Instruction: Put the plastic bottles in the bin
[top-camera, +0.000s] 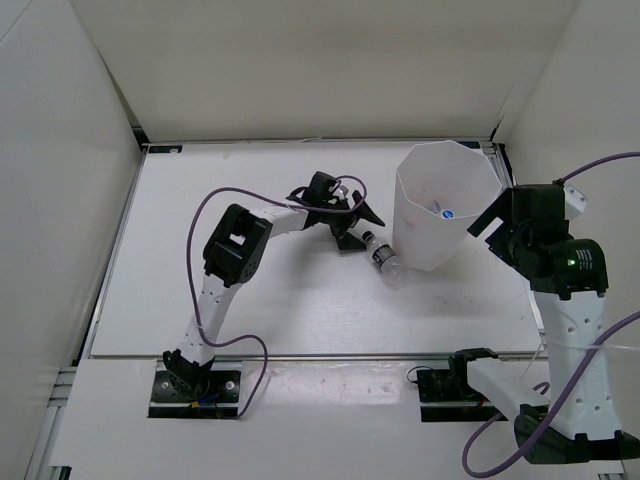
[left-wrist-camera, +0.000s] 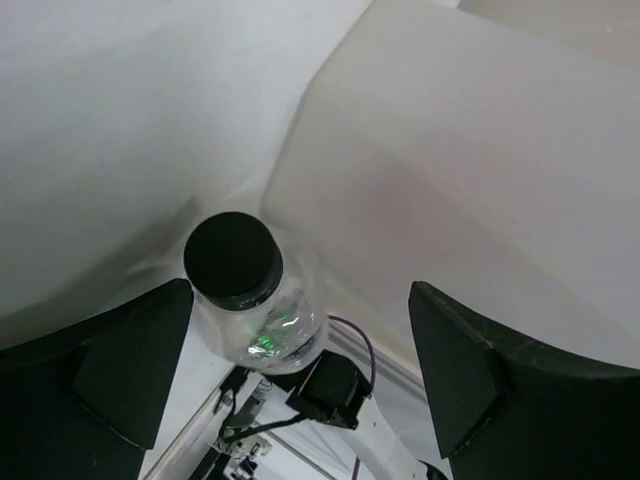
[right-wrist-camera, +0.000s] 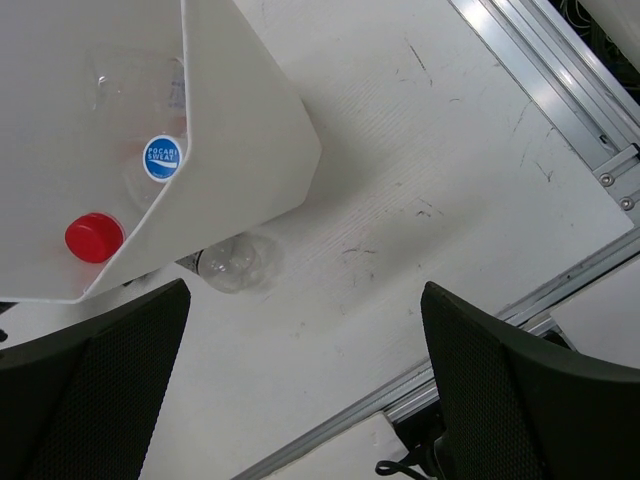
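The left fingers (left-wrist-camera: 110, 380) are wide open and hold nothing. The black-capped bottle (left-wrist-camera: 245, 285) lies on the worktop (top-camera: 260, 300) right between them. Its cap points at them, and it is nearer to one finger than the other. Just behind it stands the white bin (left-wrist-camera: 450, 200).

The bottle is clear and looks empty, so I think it is very light. It is thin and may squash. It is round and smooth, so it could roll or slip. A good place to hold it is just under the cap, where it is hardest.

The right fingers (right-wrist-camera: 100, 390) are wide open too, with nothing in them. They hang over the worktop beside the bin. Up and to their left, inside the bin, lie a bottle with a red cap (right-wrist-camera: 93, 237) and a bottle with a blue mark (right-wrist-camera: 162, 158).
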